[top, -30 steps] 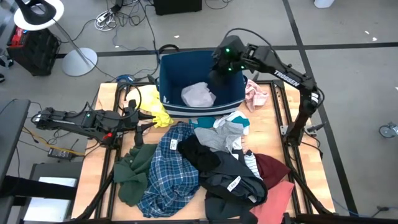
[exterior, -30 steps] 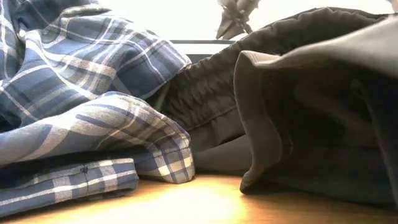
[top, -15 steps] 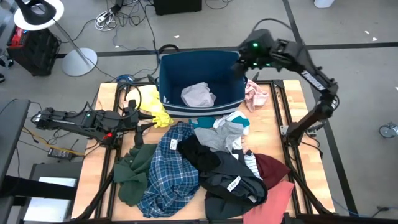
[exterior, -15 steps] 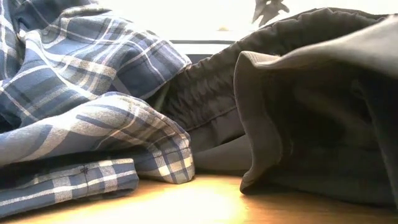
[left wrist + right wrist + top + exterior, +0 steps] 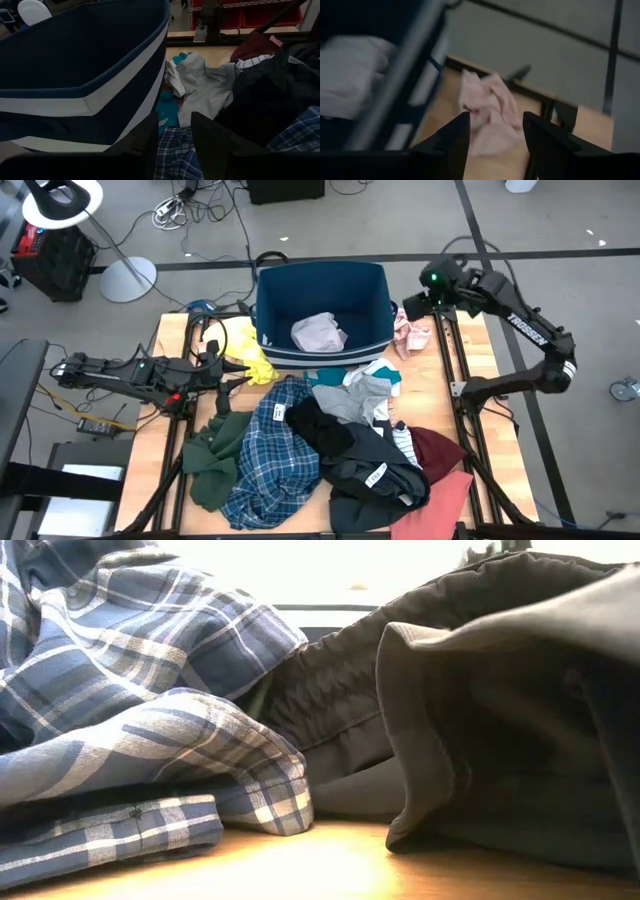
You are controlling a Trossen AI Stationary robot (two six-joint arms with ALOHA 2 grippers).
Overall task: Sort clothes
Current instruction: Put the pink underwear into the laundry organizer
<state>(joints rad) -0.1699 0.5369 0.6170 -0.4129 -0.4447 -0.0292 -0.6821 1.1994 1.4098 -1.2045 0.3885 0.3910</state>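
One pale garment [image 5: 318, 333] sits in the bin [image 5: 372, 280]; most clothes [image 5: 330, 445] remain on your bench. Right gripper [image 5: 412, 308], fingers apart and empty, hangs above the pink garment [image 5: 412, 332]; left gripper [image 5: 240, 372] empty too.

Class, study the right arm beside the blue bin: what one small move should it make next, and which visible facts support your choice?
Probably lower the right gripper onto the pink garment. Its jaws stand open and empty, it hangs right over that garment beside the bin, and one pale garment already lies inside.
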